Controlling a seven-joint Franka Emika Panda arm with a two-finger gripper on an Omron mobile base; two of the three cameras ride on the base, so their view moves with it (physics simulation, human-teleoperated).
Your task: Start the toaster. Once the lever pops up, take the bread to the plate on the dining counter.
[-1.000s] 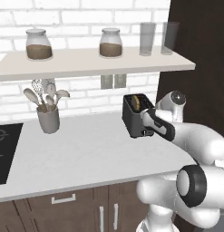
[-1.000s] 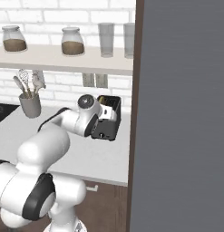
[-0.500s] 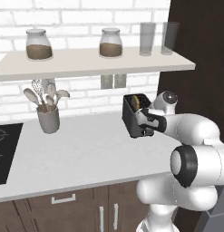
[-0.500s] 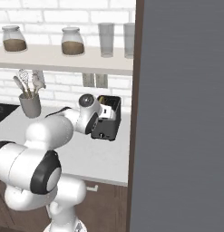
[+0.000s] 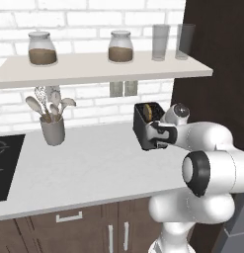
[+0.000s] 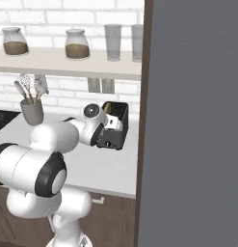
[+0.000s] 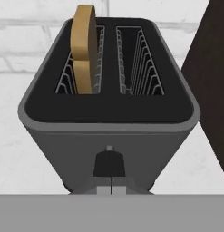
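The toaster stood on the pale worktop, back near the brick wall and just beside the tall dark cabinet. The bread stood upright in the toaster's left slot as seen from the hand, its top half well proud of the rim; the right slot was empty. The dark lever sat on the toaster's narrow near face, high up.

The slice looked light, stiff and dry, likely to crumble if squeezed hard. By my judgement the exposed top edge was the place to take it, fingers across its two flat faces, lifting straight up so it cleared the wire guides. The toaster itself looked light enough to slide on the smooth worktop if the lever were pushed at an angle, so a straight downward press seemed safest.

The arm reached forward from the base, elbow bent, with the hand level and pointing at the toaster's near face. The gripper was right at the lever, just above it, its two fingertips drawn together with no gap between them and nothing held. Whether they touched the lever could not be told. The plate and the dining counter lay elsewhere.
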